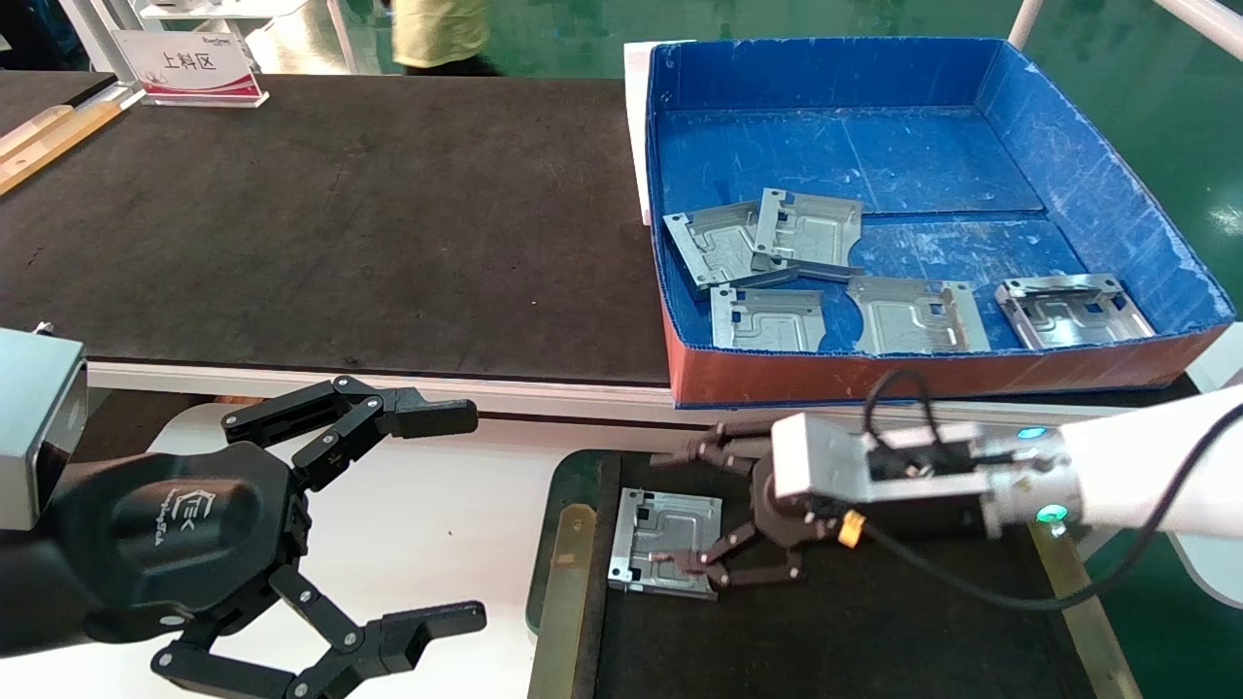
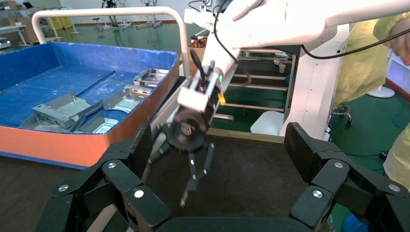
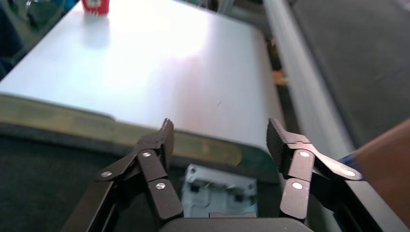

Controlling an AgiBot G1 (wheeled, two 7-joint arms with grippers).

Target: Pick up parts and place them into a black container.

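Note:
One silver-grey part (image 1: pixel 653 536) lies flat on the felt at the left end of the black container (image 1: pixel 874 621). My right gripper (image 1: pixel 682 507) hovers just above that part, open, one finger on each side of it and nothing held. In the right wrist view the part (image 3: pixel 217 195) shows below and between the spread fingers of the right gripper (image 3: pixel 220 137), near the container's green rim (image 3: pixel 258 162). Several more parts (image 1: pixel 767 318) lie in the blue box (image 1: pixel 1068 165). My left gripper (image 1: pixel 456 515) is open and empty, left of the container.
The blue cardboard box with its red front (image 2: pixel 72 145) stands just behind the container on the black mat tabletop (image 1: pixel 340 223). A white surface (image 1: pixel 447 524) lies left of the container. A sign (image 1: pixel 189 68) stands at the far left back.

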